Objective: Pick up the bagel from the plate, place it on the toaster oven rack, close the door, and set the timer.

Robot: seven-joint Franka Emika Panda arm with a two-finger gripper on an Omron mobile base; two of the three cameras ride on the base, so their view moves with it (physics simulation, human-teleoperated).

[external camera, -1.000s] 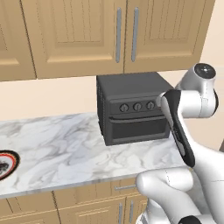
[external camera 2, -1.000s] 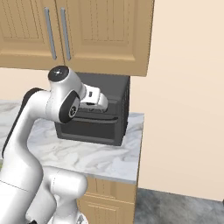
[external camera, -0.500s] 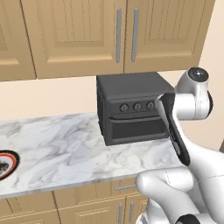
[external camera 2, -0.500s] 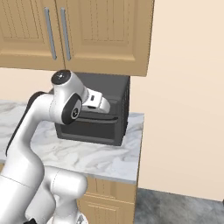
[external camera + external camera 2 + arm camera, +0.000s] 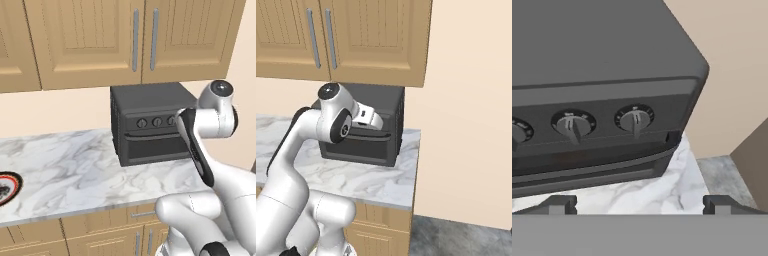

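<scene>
The dark grey toaster oven [image 5: 150, 125] stands at the back of the marble counter, its door [image 5: 155, 147] shut, so the rack is hidden. In the hand view its front [image 5: 602, 145] looms close, with three knobs [image 5: 634, 119] facing me. My gripper [image 5: 639, 205] is open, fingertips [image 5: 558, 204] wide apart with nothing between them, hovering in front of the oven's right end. From the right base view the hand [image 5: 376, 120] sits against the oven's knob row. The plate [image 5: 15, 186] peeks in at the far left counter edge. The bagel is out of view.
Wooden wall cabinets [image 5: 135, 40] hang low above the oven. The counter [image 5: 386, 175] ends just right of the oven, next to a beige wall [image 5: 466, 125]. Open marble surface [image 5: 65, 165] stretches between plate and oven.
The arm's elbow has dropped slightly and shifted toward the oven, bringing the hand a little nearer its front. The gripper has stayed open.
</scene>
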